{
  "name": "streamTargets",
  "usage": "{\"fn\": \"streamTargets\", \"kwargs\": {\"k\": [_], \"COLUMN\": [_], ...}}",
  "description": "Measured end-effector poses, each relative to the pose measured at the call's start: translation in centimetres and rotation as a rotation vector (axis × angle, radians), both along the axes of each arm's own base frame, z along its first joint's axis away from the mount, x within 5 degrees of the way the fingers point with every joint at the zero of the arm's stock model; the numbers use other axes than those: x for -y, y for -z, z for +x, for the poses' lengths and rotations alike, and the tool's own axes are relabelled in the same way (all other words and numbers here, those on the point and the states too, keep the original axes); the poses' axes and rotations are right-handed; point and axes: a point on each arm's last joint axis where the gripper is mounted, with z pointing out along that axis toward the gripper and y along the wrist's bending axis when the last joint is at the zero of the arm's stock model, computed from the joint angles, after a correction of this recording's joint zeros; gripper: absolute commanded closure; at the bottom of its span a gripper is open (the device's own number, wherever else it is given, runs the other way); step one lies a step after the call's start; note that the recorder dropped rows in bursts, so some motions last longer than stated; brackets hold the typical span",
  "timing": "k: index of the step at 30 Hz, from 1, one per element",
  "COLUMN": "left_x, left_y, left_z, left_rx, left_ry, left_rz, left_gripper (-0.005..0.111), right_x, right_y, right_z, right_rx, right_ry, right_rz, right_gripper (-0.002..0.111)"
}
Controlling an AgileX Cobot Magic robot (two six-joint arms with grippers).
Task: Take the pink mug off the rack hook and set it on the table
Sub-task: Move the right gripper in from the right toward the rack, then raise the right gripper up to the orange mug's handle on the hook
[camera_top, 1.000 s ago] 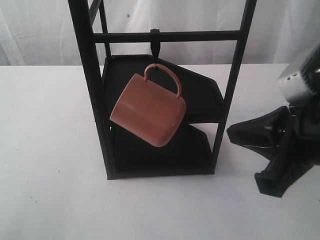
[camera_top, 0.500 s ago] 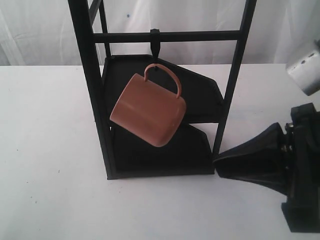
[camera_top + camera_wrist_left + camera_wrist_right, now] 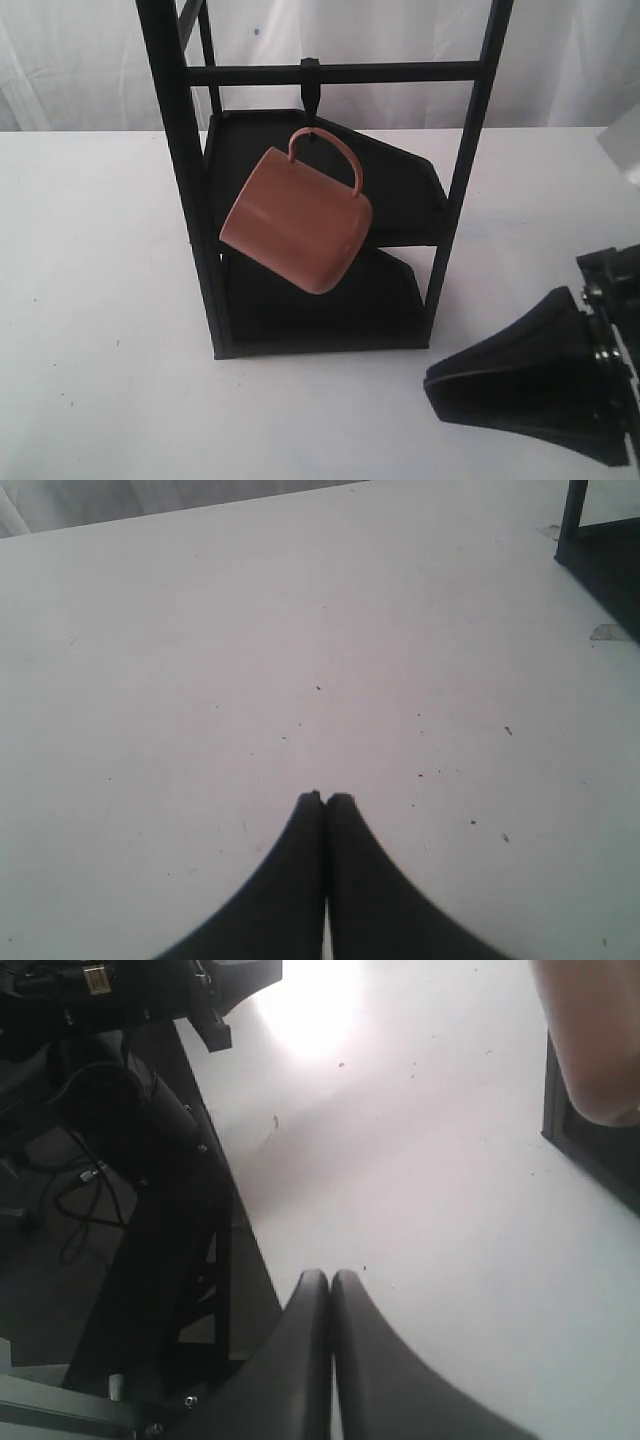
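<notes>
The pink mug hangs tilted by its thin loop handle from a black hook on the rack's crossbar. The rack stands on the white table. My right gripper is shut and empty, high over the table to the right of the rack's base, its tip pointing left. In the right wrist view its fingertips touch, and a blurred edge of the pink mug shows. My left gripper is shut over bare table, outside the exterior view, with a rack corner nearby.
Two angled black shelves sit behind the mug inside the rack. The right wrist view shows the table's edge with a black stand and cables beyond it. A pale curtain hangs behind the table.
My right gripper has come forward toward the front right of the table, its tip now below the rack's base in the exterior view. The mug hangs unmoved.
</notes>
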Motion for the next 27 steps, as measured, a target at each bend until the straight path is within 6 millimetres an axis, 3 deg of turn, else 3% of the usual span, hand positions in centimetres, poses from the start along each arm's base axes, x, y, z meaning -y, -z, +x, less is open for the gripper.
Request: {"fn": "streamTargets", "kwargs": {"k": [3, 6, 9, 10, 15, 20, 27], "left_x": [0.0, 0.0, 0.0, 0.0, 0.0, 0.1, 0.1], "left_y": [0.0, 0.0, 0.0, 0.0, 0.0, 0.0, 0.0], "left_z": [0.0, 0.0, 0.0, 0.0, 0.0, 0.0, 0.0], "left_rx": [0.0, 0.0, 0.0, 0.0, 0.0, 0.0, 0.0], "left_ry": [0.0, 0.0, 0.0, 0.0, 0.0, 0.013, 0.019], "left_rz": [0.0, 0.0, 0.0, 0.0, 0.0, 0.0, 0.0], "left_gripper": [0.107, 0.107, 0.107, 0.107, 0.107, 0.107, 0.107], "right_x": [0.6, 1.1, 0.9, 0.5, -1.6, -1.8, -2.3], "right_y": [-0.6, -2.9, -5.0, -5.5, -4.5, -3.4, -2.9], "right_z": [-1.2, -1.3, 0.6, 2.2, 6.4, 7.3, 7.9], "right_rx": [0.018, 0.047, 0.111, 0.112, 0.002, -0.011, 0.166], "right_ry": [0.054, 0.148, 0.26, 0.289, 0.226, 0.211, 0.252], "right_rz": [-0.034, -0.029, 0.034, 0.054, 0.085, 0.023, -0.112], "right_gripper": [0.108, 0.108, 0.108, 0.108, 0.108, 0.108, 0.108]}}
